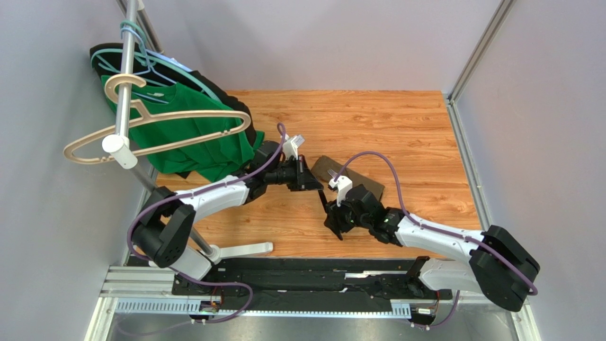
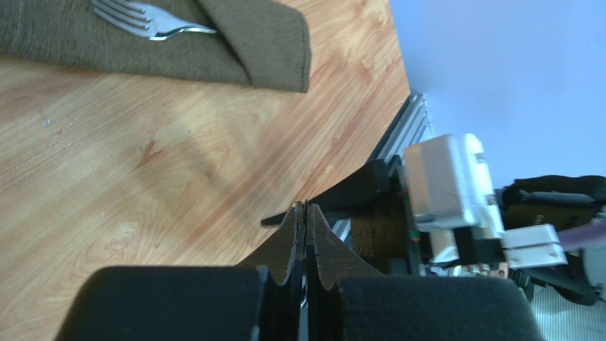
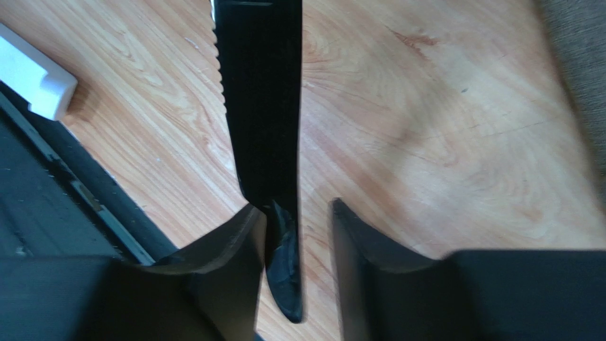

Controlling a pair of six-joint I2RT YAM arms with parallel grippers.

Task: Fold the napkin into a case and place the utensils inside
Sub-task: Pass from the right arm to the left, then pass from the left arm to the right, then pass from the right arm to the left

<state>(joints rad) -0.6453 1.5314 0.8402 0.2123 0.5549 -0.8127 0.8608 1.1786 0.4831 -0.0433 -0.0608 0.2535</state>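
Now left gripper (image 2: 306, 207) pressed together, right gripper (image 3: 297, 206) spread around flat black serrated knife (image 3: 259, 106).

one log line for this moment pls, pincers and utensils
left pincer: shut | right pincer: open, black knife between its jaws | fork: handle tucked under fold of napkin, tines out

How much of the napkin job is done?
Done: the napkin case is folded, with the fork tucked under its flap. In hand: a dark-handled utensil sits between the parted jaws of the right gripper. The left gripper is shut on the utensil's other end. Left: sliding that utensil into the case.
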